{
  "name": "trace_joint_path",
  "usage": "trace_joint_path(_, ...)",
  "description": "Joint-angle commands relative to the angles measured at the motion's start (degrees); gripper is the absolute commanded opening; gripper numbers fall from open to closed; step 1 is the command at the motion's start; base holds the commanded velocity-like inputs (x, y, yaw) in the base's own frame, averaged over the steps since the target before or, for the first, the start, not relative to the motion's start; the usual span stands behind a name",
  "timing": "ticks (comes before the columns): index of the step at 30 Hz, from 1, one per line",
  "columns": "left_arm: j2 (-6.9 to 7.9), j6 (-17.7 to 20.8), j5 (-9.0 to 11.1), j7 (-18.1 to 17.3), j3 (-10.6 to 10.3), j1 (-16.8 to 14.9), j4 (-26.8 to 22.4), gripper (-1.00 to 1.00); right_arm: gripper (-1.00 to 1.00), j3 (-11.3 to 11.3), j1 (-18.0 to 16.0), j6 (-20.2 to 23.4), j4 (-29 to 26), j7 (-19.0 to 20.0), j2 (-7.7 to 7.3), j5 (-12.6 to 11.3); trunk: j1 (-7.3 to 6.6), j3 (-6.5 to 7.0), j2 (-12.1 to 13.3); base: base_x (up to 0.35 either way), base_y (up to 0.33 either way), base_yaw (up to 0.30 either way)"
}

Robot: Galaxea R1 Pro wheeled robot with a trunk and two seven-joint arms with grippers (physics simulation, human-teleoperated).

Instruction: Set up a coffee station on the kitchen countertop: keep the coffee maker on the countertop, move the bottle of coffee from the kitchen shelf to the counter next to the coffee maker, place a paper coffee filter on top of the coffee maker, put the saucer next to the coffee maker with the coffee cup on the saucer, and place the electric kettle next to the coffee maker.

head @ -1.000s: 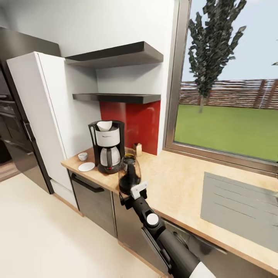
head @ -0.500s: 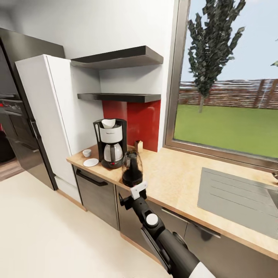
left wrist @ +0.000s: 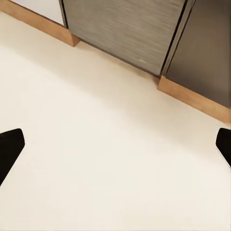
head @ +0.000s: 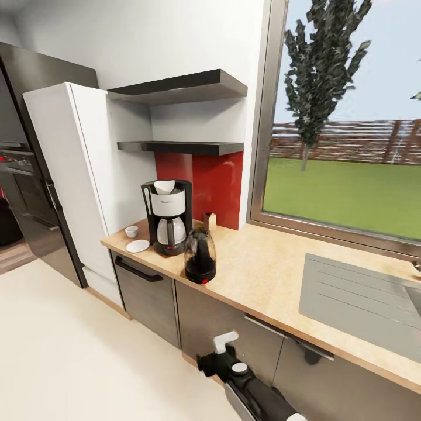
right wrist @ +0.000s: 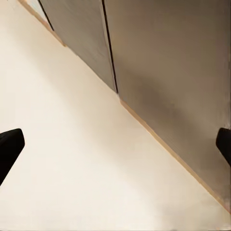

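The coffee maker stands on the kitchen countertop with the paper coffee filter on its top. The electric kettle stands upright just right of it, near the front edge, with nothing gripping it. The bottle of coffee sits behind the kettle by the red backsplash. Left of the coffee maker, the coffee cup sits beside the saucer, not on it. The kitchen shelf is bare. One arm's gripper hangs below the counter edge. My left gripper and right gripper are open over the floor.
A white fridge and a black oven stand left of the counter. A grey sink drainer lies at the right under the window. Grey cabinet fronts run below the worktop, with pale floor before them.
The arm let go of the kettle and dropped below the counter edge. The kettle now stands on the counter by itself. Before that, the camera drew back.
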Motion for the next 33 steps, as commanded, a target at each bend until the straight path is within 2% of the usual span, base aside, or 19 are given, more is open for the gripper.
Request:
trace_joint_path(1,-0.06,0.05,0.33,-0.60,0.24,-0.13,0.11,1.00,1.00,0.43,-0.09,0.19,2.83,-0.51,0.00,-0.71,0.03,-0.07,-0.09,0.000,0.000,0.000)
trace_joint_path(4,-0.15,-0.02,0.18,-0.66,0.27,-0.25,0.35,1.00,1.00,0.46,-0.09,0.17,12.60,-0.47,0.07,-0.96,0.03,-0.07,-0.09,0.000,0.000,0.000)
trace_joint_path(9,-0.42,-0.03,-0.30,-0.68,0.11,-0.26,0.66,1.00,1.00,0.42,-0.09,0.18,22.89,-0.73,0.07,-1.09,0.03,-0.07,-0.09,0.000,0.000,0.000)
trace_joint_path(10,-0.55,-0.04,-0.37,-0.68,0.00,-0.17,0.74,1.00,1.00,0.32,-0.09,0.17,26.09,-0.79,0.07,-1.61,0.03,-0.07,-0.09,0.000,0.000,0.000)
trace_joint_path(11,-0.63,-0.04,-0.40,-0.68,-0.11,0.10,0.78,1.00,1.00,0.15,-0.09,0.17,28.10,-0.99,0.07,-4.22,0.03,-0.07,-0.09,0.000,0.000,0.000)
trace_joint_path(14,-0.66,-0.04,-0.41,-0.68,-0.11,0.16,0.79,1.00,1.00,0.19,-0.09,0.17,28.88,-1.03,0.07,-9.80,0.03,-0.07,-0.09,0.000,0.000,0.000)
trace_joint_path(15,-0.66,-0.06,-0.41,-0.70,-0.10,0.18,0.80,1.00,1.00,0.19,-0.09,0.17,28.94,-1.01,0.07,-10.45,0.03,-0.07,-0.09,0.000,0.000,0.000)
trace_joint_path(16,-0.70,-0.11,-0.38,-0.70,-0.08,0.23,0.83,1.00,1.00,0.28,-0.09,0.17,29.12,-0.86,0.07,-12.38,0.03,-0.07,-0.09,0.000,0.000,0.000)
trace_joint_path(29,-1.45,0.06,0.63,-0.43,0.40,0.15,1.12,1.00,1.00,0.28,-0.09,0.46,29.19,-0.04,0.07,-13.30,0.03,-0.07,-0.09,0.000,0.000,0.000)
trace_joint_path(31,-1.66,0.05,0.77,0.52,0.49,0.10,1.67,1.00,1.00,0.29,-0.09,0.50,29.24,-0.09,0.07,-13.24,0.03,-0.07,-0.09,0.000,0.000,0.000)
trace_joint_path(33,-2.46,0.05,0.84,2.72,0.54,0.07,1.97,1.00,1.00,0.29,-0.09,0.36,29.39,-0.12,0.07,-13.15,0.03,-0.07,-0.09,0.000,0.168,0.000)
